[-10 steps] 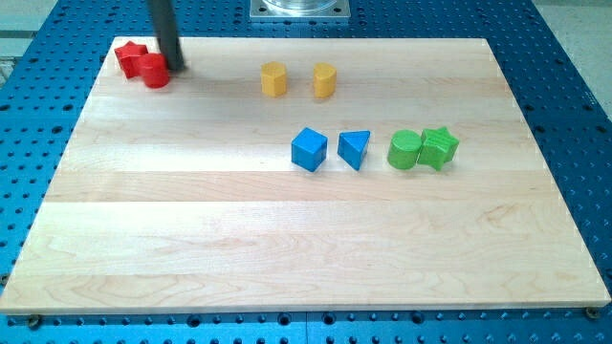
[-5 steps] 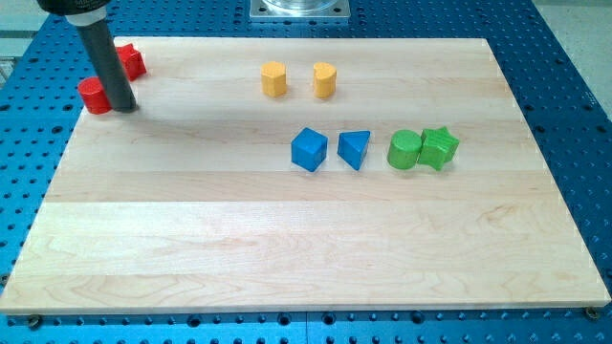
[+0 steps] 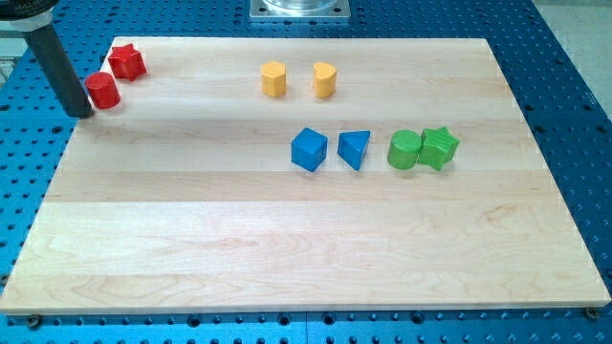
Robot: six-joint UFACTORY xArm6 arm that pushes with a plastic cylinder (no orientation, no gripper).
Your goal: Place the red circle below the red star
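Camera view: my tip (image 3: 82,114) (rod upright) beside red circle (image 3: 101,91)

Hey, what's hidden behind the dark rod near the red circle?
The rod, my tip at the board's left edge, touches the red circle's left side, possibly hiding a sliver. Behind it only blue table shows; what's covered is unseen.

Two red blocks (image 3: 102,91), two yellow blocks (image 3: 274,79), two blue blocks (image 3: 309,150), two green blocks (image 3: 404,150)

— We see pale wood on the board (image 3: 287,239), smooth, grain in strips, a soft sheen.

— Agreed. Our red circle (image 3: 101,91) and red star (image 3: 126,61) look like matt plastic; the bench (image 3: 564,57) is blue perforated metal.
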